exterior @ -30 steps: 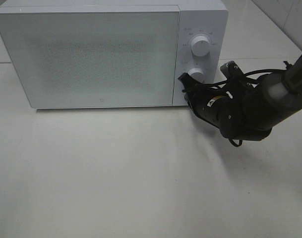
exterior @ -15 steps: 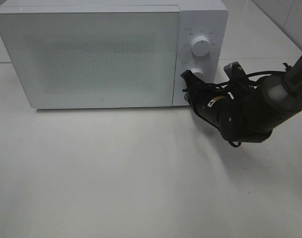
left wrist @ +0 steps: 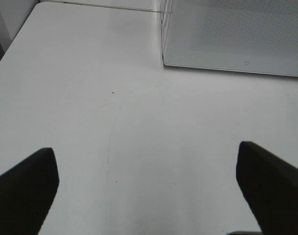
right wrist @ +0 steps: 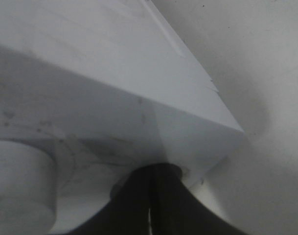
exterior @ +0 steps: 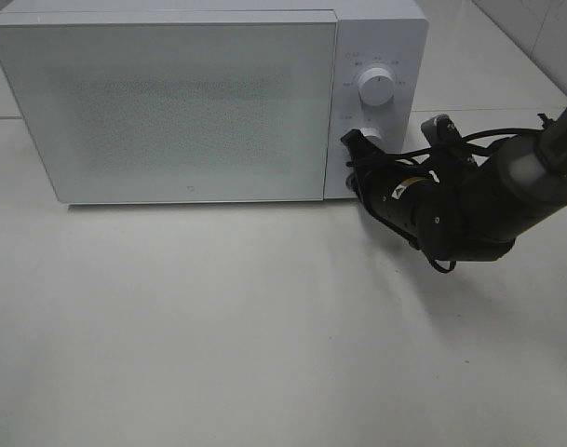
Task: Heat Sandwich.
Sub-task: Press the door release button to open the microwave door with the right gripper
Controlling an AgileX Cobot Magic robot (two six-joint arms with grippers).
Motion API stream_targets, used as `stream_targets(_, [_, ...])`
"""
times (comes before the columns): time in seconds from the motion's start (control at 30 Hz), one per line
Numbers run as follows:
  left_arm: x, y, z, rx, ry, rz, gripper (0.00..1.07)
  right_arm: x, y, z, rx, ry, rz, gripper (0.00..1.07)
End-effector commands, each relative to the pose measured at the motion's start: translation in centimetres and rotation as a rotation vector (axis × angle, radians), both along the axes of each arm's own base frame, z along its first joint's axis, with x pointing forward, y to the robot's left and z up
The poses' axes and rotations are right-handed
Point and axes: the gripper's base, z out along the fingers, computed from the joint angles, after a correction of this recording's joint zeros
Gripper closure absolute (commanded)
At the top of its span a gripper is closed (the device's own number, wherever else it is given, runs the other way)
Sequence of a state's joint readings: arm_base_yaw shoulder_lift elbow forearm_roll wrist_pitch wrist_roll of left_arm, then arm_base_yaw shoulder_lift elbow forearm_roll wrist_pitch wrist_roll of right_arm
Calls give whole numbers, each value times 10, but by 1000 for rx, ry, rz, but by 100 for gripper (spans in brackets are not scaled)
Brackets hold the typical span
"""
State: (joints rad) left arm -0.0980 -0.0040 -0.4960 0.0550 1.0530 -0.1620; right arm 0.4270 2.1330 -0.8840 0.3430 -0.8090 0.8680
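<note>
The sandwich is out of view; no plate or bread shows in any frame. The white microwave (exterior: 171,102) stands at the back of the table with its door closed. My right gripper (exterior: 356,142) is shut, and its tips rest against the control panel below the lower knob (exterior: 371,139). In the right wrist view the two dark fingers (right wrist: 168,205) are pressed together against the panel, with the lower knob (right wrist: 16,181) beside them. My left gripper (left wrist: 146,196) is open and empty above bare table, short of the microwave's corner (left wrist: 164,61).
The upper knob (exterior: 374,86) sits above the lower one on the panel. The right arm and its cables (exterior: 479,200) lie to the right of the microwave. The white table (exterior: 218,326) stretches out in front. A wall edge (exterior: 544,37) runs at the back right.
My right gripper has shifted slightly up and in against the panel below the lower knob. The microwave door has stayed closed.
</note>
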Motion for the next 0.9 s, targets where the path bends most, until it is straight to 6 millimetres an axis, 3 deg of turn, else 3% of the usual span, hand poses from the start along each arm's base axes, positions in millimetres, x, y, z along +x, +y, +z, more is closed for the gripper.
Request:
stream_targets(0.03, [-2,-1,1,-18,-24,-1,16,35,-15,47,99,-325,-140,107])
stream_targets(0.27, [-2,-1,1,-18,-24,-1,16,36,-15,36,217,-280,-193,107])
stream_targets(0.9, [-2,-1,1,-18,-24,-1,16,36,-15,35,230,-275,-194,107])
